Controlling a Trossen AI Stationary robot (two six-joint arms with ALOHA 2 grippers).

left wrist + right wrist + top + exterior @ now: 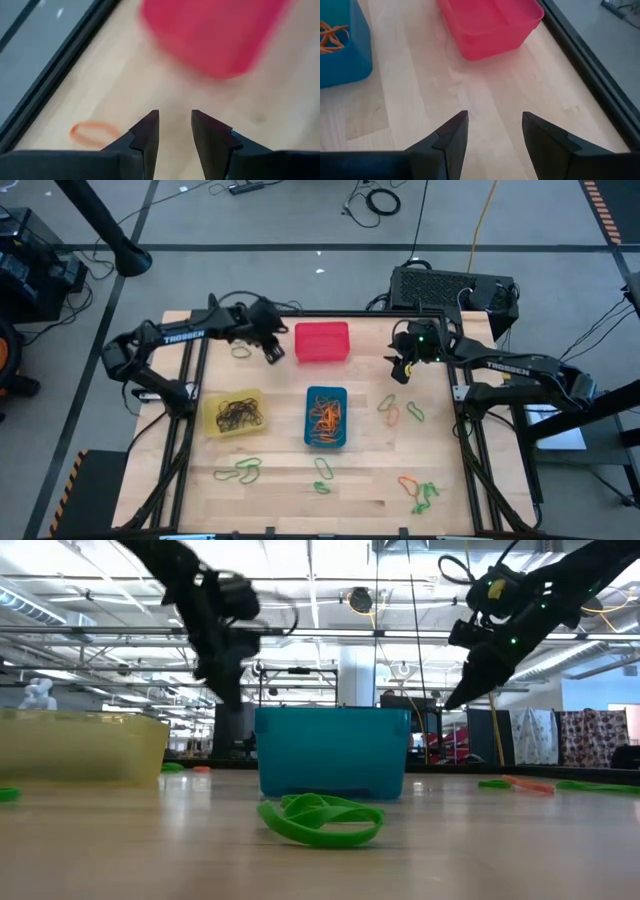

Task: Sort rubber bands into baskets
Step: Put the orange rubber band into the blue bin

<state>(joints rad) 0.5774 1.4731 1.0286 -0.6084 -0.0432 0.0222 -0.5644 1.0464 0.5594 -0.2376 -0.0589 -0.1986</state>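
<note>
The red basket (322, 342) stands at the far middle of the table. Nearer are the blue basket (326, 417), holding orange rubber bands, and the yellow basket (235, 413), holding dark ones. Loose green and orange rubber bands (240, 470) lie on the near table. My left gripper (175, 131) hovers open and empty just left of the red basket (215, 35), with an orange band (92, 132) on the wood beside it. My right gripper (494, 131) hangs open and empty to the right of the red basket (490, 22), above bare wood.
More green and orange bands lie at the right (400, 410) and near right (420, 492), and a green one (320, 818) in front of the blue basket. A black box (455, 288) sits behind the table's far right corner. Black frame rails run along the table's sides.
</note>
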